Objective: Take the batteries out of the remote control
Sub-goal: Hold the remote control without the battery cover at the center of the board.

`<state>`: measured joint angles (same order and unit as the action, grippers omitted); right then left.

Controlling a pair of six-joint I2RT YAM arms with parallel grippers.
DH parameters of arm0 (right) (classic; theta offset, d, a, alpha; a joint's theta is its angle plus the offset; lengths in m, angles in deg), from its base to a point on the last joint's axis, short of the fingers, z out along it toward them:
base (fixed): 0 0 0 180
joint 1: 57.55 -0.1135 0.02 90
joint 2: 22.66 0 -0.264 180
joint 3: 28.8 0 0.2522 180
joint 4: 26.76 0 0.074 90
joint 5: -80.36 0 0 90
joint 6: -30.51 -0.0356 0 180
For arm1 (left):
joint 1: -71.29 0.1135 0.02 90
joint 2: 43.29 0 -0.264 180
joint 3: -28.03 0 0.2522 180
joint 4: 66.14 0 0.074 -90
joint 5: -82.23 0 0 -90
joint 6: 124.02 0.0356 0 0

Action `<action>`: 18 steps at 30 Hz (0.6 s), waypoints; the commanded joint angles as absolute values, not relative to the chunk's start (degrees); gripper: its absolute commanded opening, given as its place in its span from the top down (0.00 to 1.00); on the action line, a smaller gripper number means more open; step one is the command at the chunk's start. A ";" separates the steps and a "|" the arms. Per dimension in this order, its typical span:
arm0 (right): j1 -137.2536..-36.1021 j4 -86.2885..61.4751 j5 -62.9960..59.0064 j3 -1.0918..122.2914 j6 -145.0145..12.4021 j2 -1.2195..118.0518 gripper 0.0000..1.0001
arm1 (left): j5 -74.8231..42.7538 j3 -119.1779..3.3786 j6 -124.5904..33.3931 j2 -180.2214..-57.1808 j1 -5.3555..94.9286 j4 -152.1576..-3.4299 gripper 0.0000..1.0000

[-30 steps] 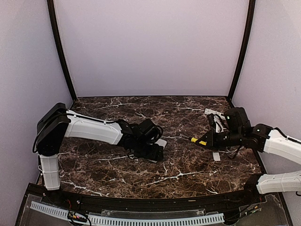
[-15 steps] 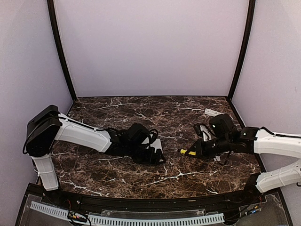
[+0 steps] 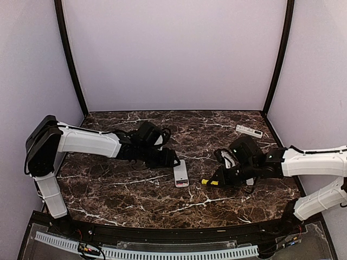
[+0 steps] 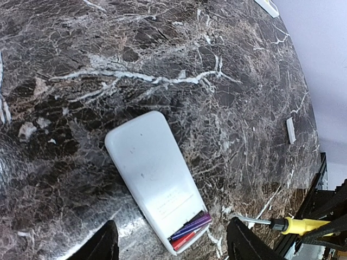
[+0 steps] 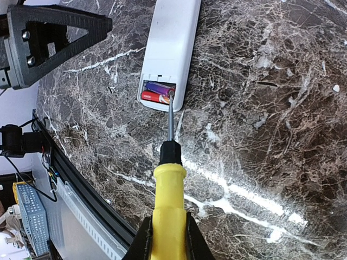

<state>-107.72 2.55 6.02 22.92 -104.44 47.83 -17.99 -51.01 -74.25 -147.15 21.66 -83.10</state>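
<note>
A white remote control (image 3: 180, 174) lies face down mid-table, its battery bay open at the near end. Red and blue batteries (image 4: 190, 230) sit side by side in the bay and also show in the right wrist view (image 5: 158, 92). My left gripper (image 3: 169, 160) is open and empty, just behind the remote's far end; its fingers (image 4: 105, 245) stand either side of the remote (image 4: 152, 189). My right gripper (image 3: 225, 176) is shut on the yellow-handled screwdriver (image 5: 169, 211). The screwdriver's metal tip (image 5: 171, 95) is just off the bay's right edge, clear of the batteries.
A second white remote (image 3: 249, 131) lies at the back right. A small flat white cover (image 4: 291, 131) lies on the marble to the right. The table's front rail (image 5: 81, 184) runs close below the screwdriver. The left gripper's black frame (image 5: 49, 38) is by the remote's far end.
My left gripper has risen and pulled back from the remote, leaving it flat on the table. My right arm has moved left, bringing the screwdriver tip close to the battery bay.
</note>
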 commanded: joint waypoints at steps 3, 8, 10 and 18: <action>-108.26 -0.52 5.60 25.08 -104.75 49.56 1.00 | -15.93 -54.28 -71.73 -150.61 21.93 -89.10 0.37; -108.26 -1.02 5.84 26.03 -104.14 51.38 1.00 | -17.30 -54.70 -72.64 -152.55 21.90 -88.14 0.43; -108.26 -1.16 5.59 26.27 -103.93 51.94 1.00 | -17.59 -54.77 -72.87 -153.25 21.93 -87.79 0.45; -108.26 -1.69 5.85 27.04 -103.50 54.03 1.00 | -18.89 -54.54 -74.20 -154.91 21.96 -87.26 0.53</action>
